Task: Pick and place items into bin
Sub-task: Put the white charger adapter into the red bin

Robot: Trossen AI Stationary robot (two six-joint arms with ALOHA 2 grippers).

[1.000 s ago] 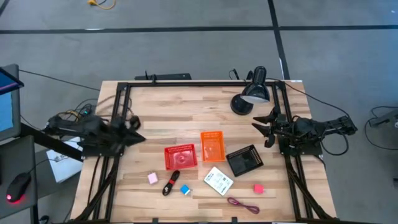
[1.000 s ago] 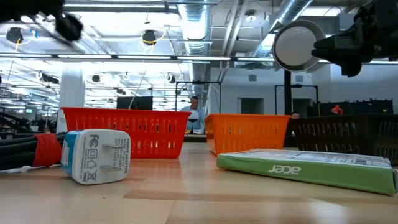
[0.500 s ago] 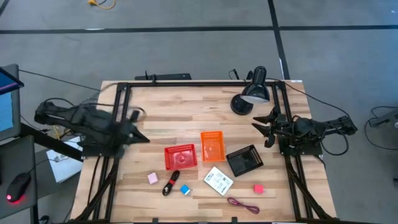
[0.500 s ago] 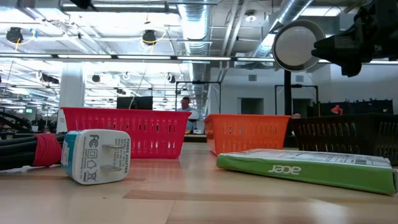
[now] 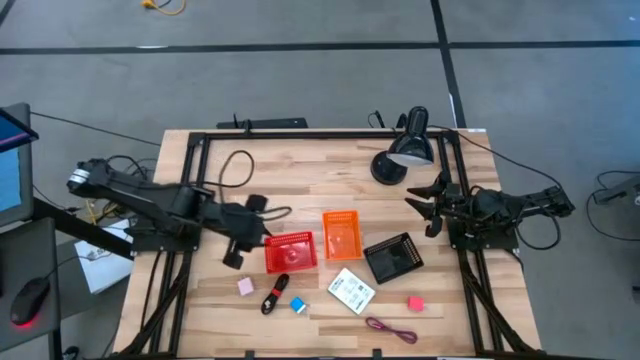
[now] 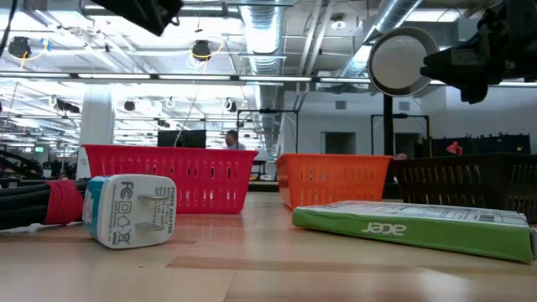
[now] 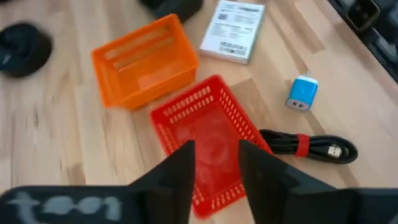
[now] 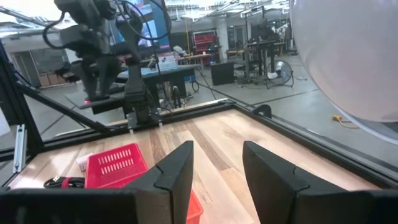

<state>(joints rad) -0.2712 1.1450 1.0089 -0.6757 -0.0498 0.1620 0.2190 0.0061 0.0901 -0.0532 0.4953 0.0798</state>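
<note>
In the high view the items lie along the near side of the table: a pale pink cube [image 5: 245, 287], a bundled black cable with a red strap, a blue cube [image 5: 297, 305], a flat white-topped printed box [image 5: 351, 290], a bright pink cube [image 5: 415, 303] and a thin maroon cord [image 5: 390, 328]. My left gripper [image 5: 252, 232] hovers just left of the red basket [image 5: 290, 252], open and empty. In the left wrist view its fingers [image 7: 185, 165] frame the red basket [image 7: 205, 143]. My right gripper [image 5: 432, 205] waits open at the table's right side.
An orange basket [image 5: 341, 235] and a black basket [image 5: 392, 257] stand right of the red one. A black desk lamp [image 5: 405, 150] stands at the far right, close to my right gripper. A black frame runs along the table's edges. Loose cable [image 5: 240, 165] trails behind the left arm.
My left arm has swung out from the table's left edge toward the right and slightly nearer, and its gripper is now beside the red basket. Its cable now loops over the table's far left part. The right arm and all items have stayed still.
</note>
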